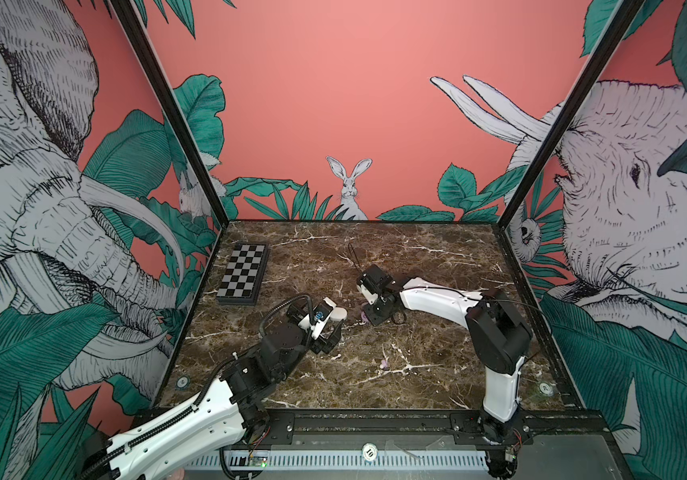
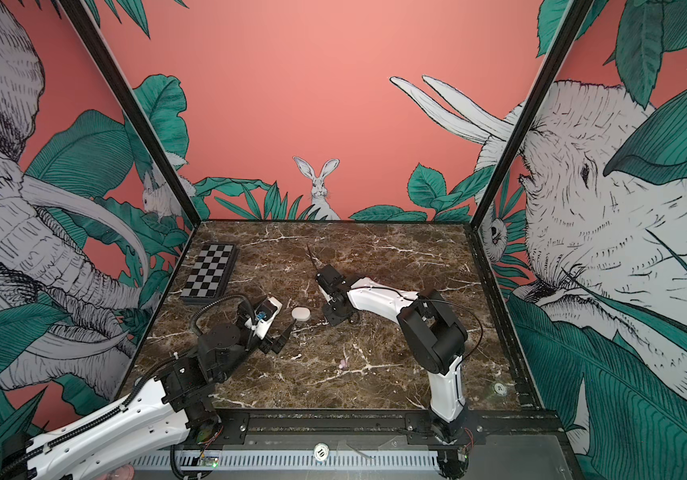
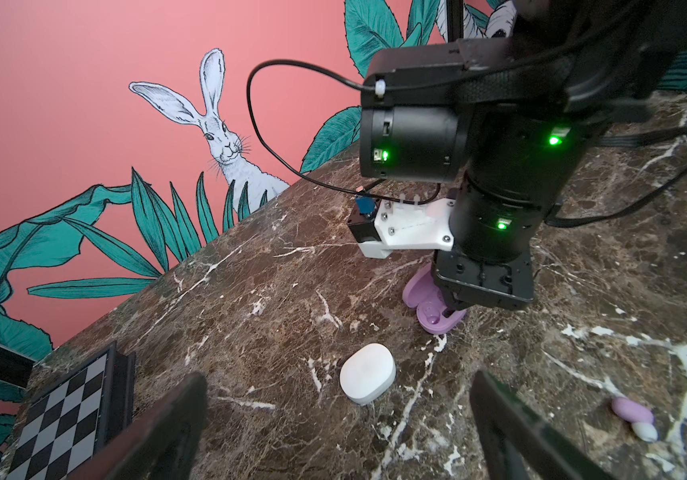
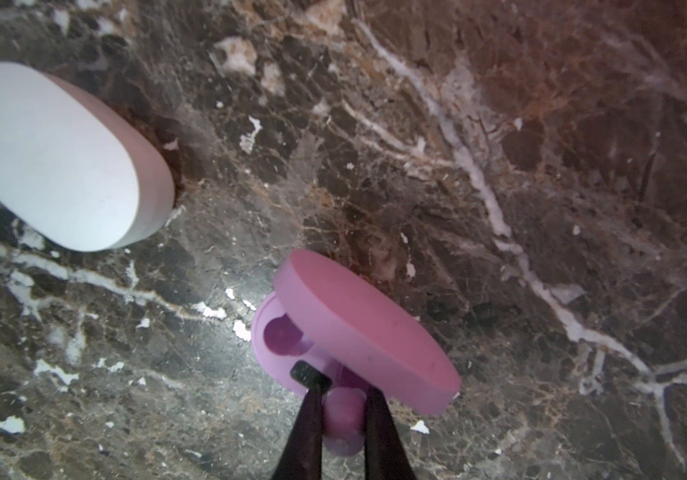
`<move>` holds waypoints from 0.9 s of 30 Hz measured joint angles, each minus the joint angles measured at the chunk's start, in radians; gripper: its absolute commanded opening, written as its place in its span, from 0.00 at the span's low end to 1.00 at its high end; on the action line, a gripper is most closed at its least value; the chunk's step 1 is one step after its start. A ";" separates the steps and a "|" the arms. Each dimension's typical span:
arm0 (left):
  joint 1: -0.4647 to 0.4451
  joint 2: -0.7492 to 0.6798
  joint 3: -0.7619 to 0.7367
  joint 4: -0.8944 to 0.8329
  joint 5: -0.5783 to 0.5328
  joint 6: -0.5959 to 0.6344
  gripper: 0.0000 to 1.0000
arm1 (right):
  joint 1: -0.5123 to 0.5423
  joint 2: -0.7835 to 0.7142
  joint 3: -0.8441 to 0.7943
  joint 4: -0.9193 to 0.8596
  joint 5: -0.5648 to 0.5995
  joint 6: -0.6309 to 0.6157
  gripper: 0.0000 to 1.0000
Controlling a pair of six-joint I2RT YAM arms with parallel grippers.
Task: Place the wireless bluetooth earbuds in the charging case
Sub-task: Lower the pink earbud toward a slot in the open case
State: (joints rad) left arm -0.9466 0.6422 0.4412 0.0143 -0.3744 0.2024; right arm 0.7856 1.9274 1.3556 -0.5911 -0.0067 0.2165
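Observation:
My right gripper [image 4: 339, 386] is shut on a lilac earbud [image 4: 344, 415], held right at the rim of the open lilac charging case [image 4: 366, 332], whose one visible socket [image 4: 281, 336] is empty. In both top views this gripper [image 1: 369, 318] points down at the table's middle. A closed white case [image 3: 367, 373] lies just ahead of my left gripper [image 3: 337, 428], which is open with only bare table between its fingers [image 3: 175, 415]. Another lilac earbud [image 3: 634, 417] with a white tip lies loose on the marble, nearer the front [image 1: 383, 364].
A folded black-and-white chessboard [image 1: 243, 274] lies at the back left of the brown marble table [image 1: 437, 266]. Printed walls close in the left, right and back. The right arm's elbow [image 1: 495, 328] stands over the right half.

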 measured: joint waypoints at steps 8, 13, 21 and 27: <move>0.000 0.000 0.000 0.000 0.000 0.000 0.99 | 0.000 0.001 0.000 0.004 0.008 0.000 0.13; 0.000 0.000 0.000 0.000 0.000 0.000 0.99 | 0.000 0.001 0.000 0.013 0.014 0.001 0.12; 0.000 0.000 0.000 0.000 0.010 0.000 0.99 | 0.000 0.001 0.000 0.026 0.021 0.001 0.12; 0.000 0.000 0.000 0.000 0.014 0.000 0.99 | 0.000 0.001 -0.002 0.027 0.022 0.001 0.13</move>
State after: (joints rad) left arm -0.9466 0.6422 0.4412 0.0143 -0.3599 0.2024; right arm 0.7856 1.9282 1.3537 -0.5640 0.0151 0.2173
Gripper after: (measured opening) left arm 0.991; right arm 0.138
